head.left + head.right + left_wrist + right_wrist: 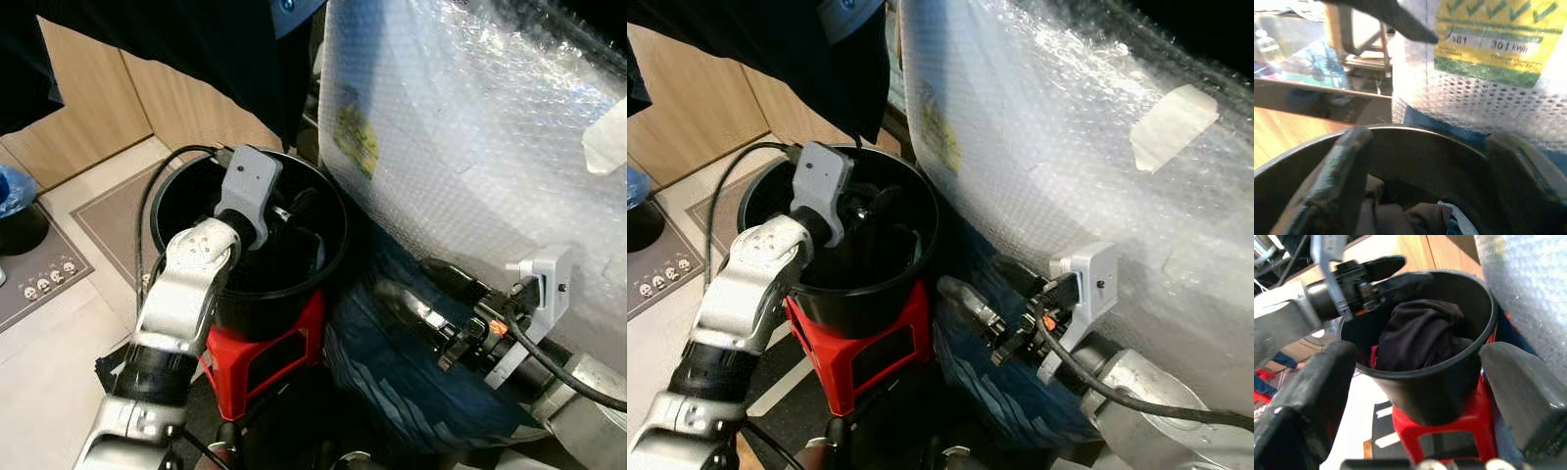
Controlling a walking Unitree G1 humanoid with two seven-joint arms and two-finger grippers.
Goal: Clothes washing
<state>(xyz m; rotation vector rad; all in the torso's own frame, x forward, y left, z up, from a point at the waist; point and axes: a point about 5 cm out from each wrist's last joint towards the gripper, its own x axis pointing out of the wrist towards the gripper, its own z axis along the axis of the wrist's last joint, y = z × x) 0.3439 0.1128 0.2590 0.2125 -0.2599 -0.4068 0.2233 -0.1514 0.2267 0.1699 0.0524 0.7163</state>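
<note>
Left eye view: black bucket [294,284] sits on a red stool [265,364], hard against a big bubble-wrapped appliance [470,166] on the robot's right. Yellow-green label [355,137] shows under the wrap, plus a strip of tape [1172,119] higher up. Left arm reaches over the near rim, left pincer [294,211] down inside the bucket mouth. Left wrist view looks along its fingers [1337,181] into the bucket; they stand spread apart with dark clothes [1400,215] below, not clearly touching, though this view is blurry so contact is hard to judge. Right wrist view shows the clothes as a dark bundle [1420,335] heaped inside the bucket, top near the rim, with a bit of red at its edge. Right pincer [970,299] hovers in front of the appliance, to the right of the bucket and above its rim, over a dark blue cloth [411,392] bunched at the appliance's base. Its fingers [1520,387] in the right wrist view are wide apart, holding nothing, bucket and stool framed between them. Black cable [157,186] loops off the left wrist housing past the bucket rim. Floor is light tile [39,372] with a grey mat [39,269]; wood cabinet fronts [88,108] behind. Blue-topped dark object [18,211] at the far left edge, can't make out what.
</note>
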